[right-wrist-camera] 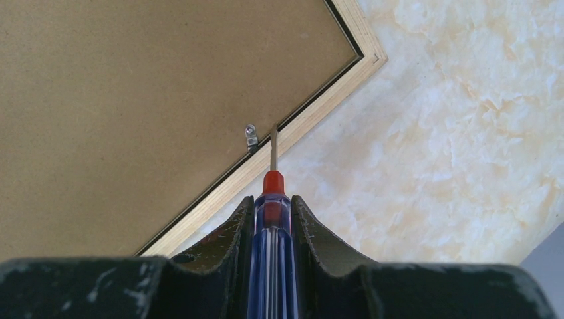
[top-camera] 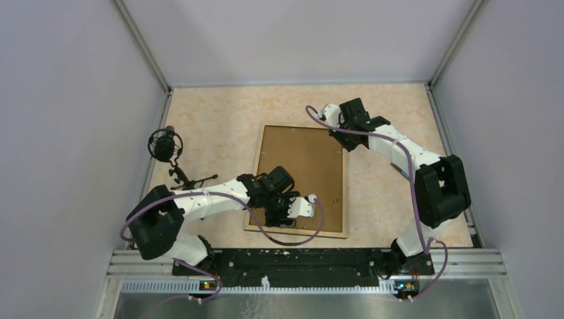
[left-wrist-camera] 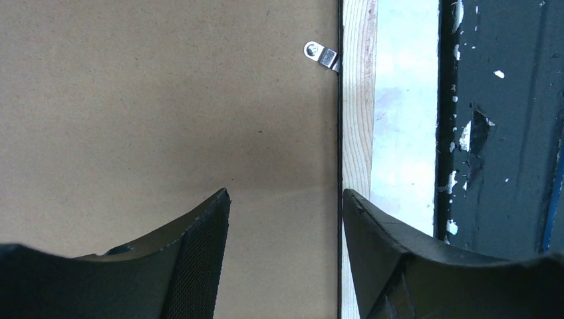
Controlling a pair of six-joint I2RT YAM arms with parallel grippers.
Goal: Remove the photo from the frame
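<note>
The frame (top-camera: 302, 166) lies face down on the table, its brown board back up and a pale wood rim around it. The photo is hidden under the board. My left gripper (top-camera: 279, 216) is open and empty, low over the frame's near edge; in the left wrist view (left-wrist-camera: 284, 199) its jaws straddle the board's edge, with a metal clip (left-wrist-camera: 321, 53) ahead. My right gripper (top-camera: 342, 136) is shut on a blue-handled screwdriver (right-wrist-camera: 271, 252) at the frame's far right side. The blade tip rests at the rim (right-wrist-camera: 312, 109) beside another clip (right-wrist-camera: 251, 136).
A black microphone on a small stand (top-camera: 165, 144) stands at the table's left side. The black base rail (top-camera: 299, 259) runs along the near edge, just past the frame (left-wrist-camera: 499, 133). Grey walls enclose the table on three sides.
</note>
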